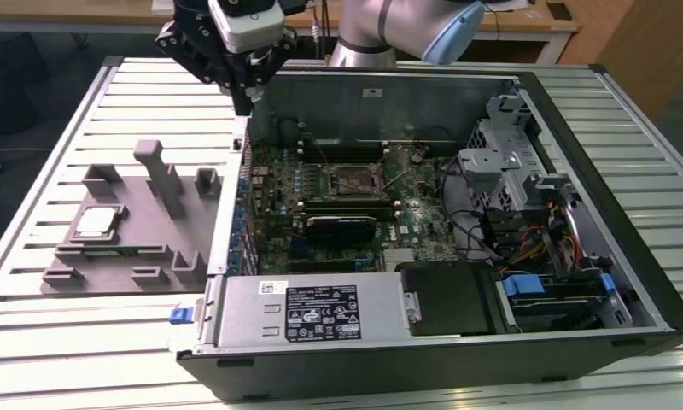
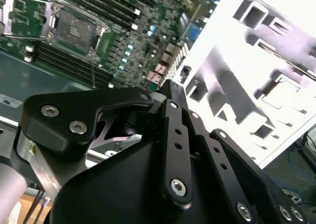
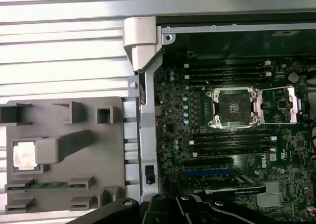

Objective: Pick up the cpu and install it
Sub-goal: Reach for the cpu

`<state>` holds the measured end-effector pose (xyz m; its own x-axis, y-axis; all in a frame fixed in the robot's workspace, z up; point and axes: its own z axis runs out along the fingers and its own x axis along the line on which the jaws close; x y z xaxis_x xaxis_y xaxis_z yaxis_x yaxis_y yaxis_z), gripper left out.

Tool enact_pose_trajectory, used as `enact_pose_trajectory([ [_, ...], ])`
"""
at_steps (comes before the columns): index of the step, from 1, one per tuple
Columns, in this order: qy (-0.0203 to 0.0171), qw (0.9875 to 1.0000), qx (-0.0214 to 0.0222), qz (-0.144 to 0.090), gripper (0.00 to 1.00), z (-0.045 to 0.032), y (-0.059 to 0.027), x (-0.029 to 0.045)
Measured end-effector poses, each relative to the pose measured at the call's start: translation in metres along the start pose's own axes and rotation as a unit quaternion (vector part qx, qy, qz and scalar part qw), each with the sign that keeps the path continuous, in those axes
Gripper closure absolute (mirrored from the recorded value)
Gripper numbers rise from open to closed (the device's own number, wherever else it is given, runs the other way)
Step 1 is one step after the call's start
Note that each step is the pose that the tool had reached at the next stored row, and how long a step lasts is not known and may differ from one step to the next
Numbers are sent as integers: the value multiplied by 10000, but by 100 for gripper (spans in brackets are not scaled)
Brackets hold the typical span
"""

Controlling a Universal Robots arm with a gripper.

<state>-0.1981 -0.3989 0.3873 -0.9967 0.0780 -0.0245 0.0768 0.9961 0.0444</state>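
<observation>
The cpu [image 1: 95, 222] lies flat in a pocket of the grey fixture tray [image 1: 148, 256], at the exterior view's left, beside the open computer case. Its silvery top also shows in the first wrist view [image 3: 23, 155] and, washed out, in the second wrist view [image 2: 285, 91]. The black-framed socket [image 1: 351, 181] sits on the motherboard with its metal lid swung open [image 3: 233, 108] [image 2: 74, 28]. My gripper [image 1: 247, 101] hangs high over the case's rear corner nearest the tray, shut and holding nothing. It is well above and behind the cpu.
The case wall [image 3: 143, 135] separates the tray from the motherboard. A tall grey post [image 1: 160, 175] stands on the tray beside the cpu. A power supply [image 1: 307, 312], drive cages [image 1: 512, 171] and cables fill the rest of the case. Everything rests on a slatted metal table [image 1: 45, 342].
</observation>
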Motion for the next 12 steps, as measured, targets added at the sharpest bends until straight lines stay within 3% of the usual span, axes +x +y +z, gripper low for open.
enact_pose_trajectory([
  [12, 0, 10000, 0, 1, 89, 7, -22, 280],
])
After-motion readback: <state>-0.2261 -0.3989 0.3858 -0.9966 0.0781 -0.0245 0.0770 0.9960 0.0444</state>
